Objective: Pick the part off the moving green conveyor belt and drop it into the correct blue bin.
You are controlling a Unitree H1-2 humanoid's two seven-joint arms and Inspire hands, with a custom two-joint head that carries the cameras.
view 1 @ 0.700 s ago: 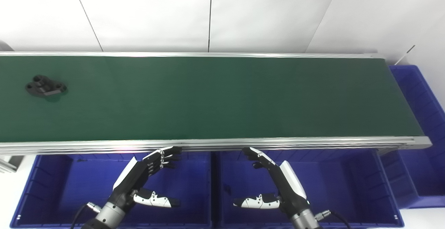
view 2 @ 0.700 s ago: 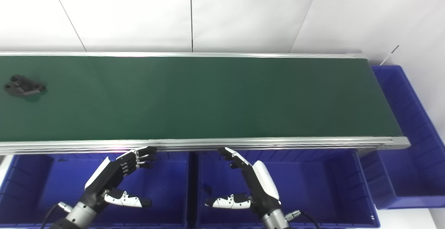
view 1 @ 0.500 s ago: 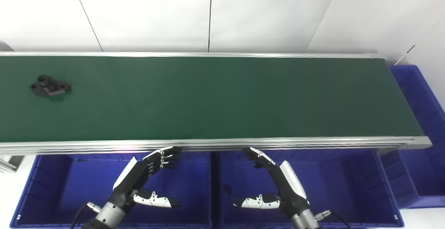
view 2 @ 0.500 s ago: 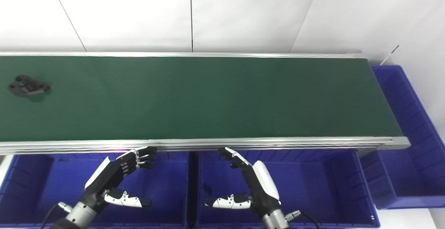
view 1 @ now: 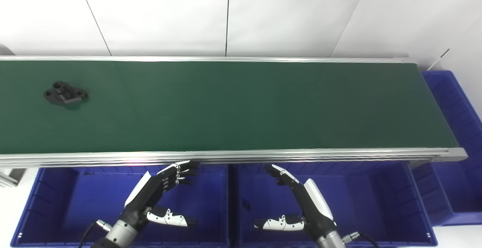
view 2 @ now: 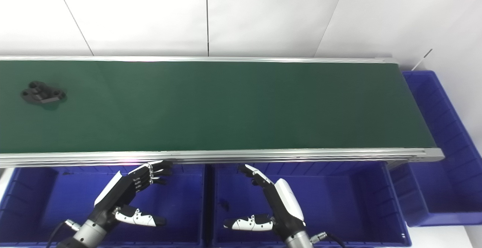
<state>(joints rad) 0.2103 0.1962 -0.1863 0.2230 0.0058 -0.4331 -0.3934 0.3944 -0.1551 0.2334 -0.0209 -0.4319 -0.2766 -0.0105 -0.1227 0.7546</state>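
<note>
Left eye view: the part point(view 1: 66, 95) lies flat on the belt point(view 1: 241, 105) near its left end, well apart from both hands; it is a black, flange with a raised hollow tube in the middle and a hole at each end, judged rigid, light and not fragile, best gripped by its raised middle from above. Right eye view: the left hand point(view 2: 128, 191) and right hand point(view 2: 273, 201) hang below the belt's near rail point(view 2: 226, 155), over the bins point(view 2: 339, 203), each empty with fingers extended and thumb spread apart.
</note>
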